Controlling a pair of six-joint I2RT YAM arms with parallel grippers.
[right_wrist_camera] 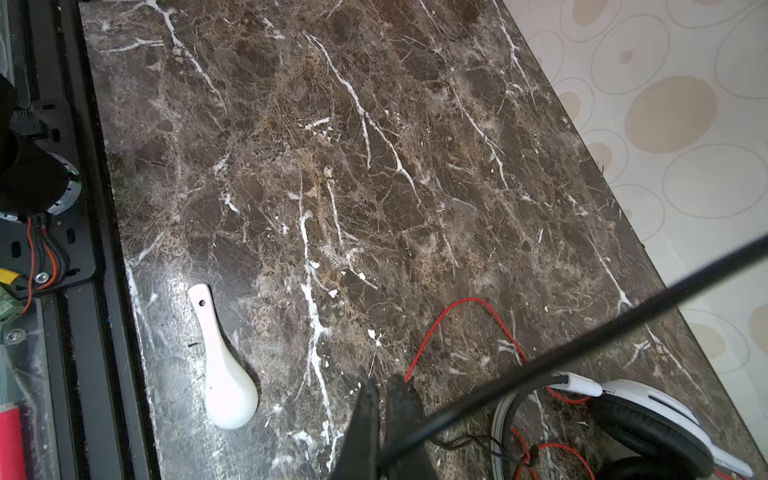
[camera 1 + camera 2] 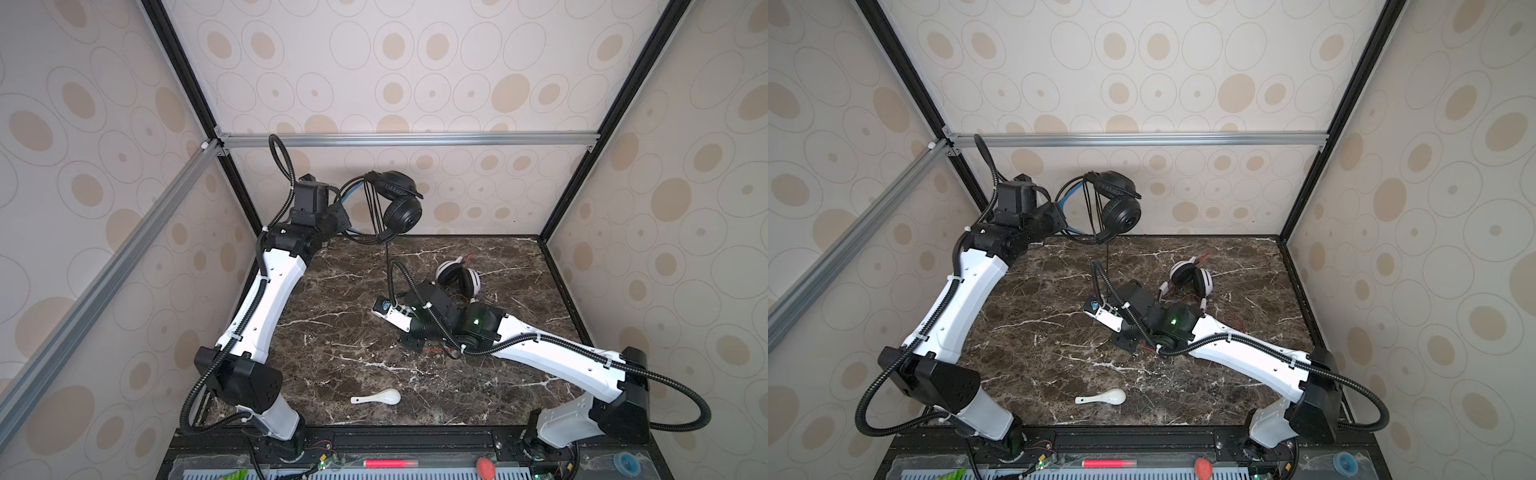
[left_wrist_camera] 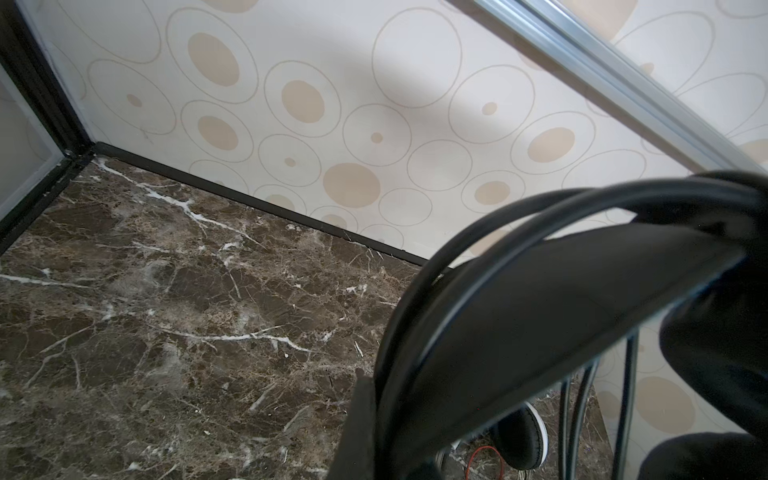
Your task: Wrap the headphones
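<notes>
The black headphones point(image 2: 401, 208) point(image 2: 1121, 210) hang above the table's back left, held by the headband in my shut left gripper point(image 2: 345, 210) point(image 2: 1061, 216) point(image 3: 374, 382). Several turns of the thin black cord point(image 2: 387, 257) point(image 2: 1108, 257) loop over the headband. From there the cord drops taut to my right gripper point(image 2: 380, 309) point(image 2: 1094, 307) point(image 1: 384, 390), which is low over mid-table and shut on the cord point(image 1: 540, 361). The white headphones point(image 2: 457, 276) point(image 2: 1190, 276) point(image 1: 648, 419) lie on the table just behind the right wrist. Their red cord point(image 1: 469, 301) trails loose beneath it.
A small white spoon point(image 2: 380, 397) point(image 2: 1105, 397) point(image 1: 226, 382) lies near the front edge of the dark marble table point(image 2: 353, 332). Patterned walls close in the back and both sides, with the black rail along the front.
</notes>
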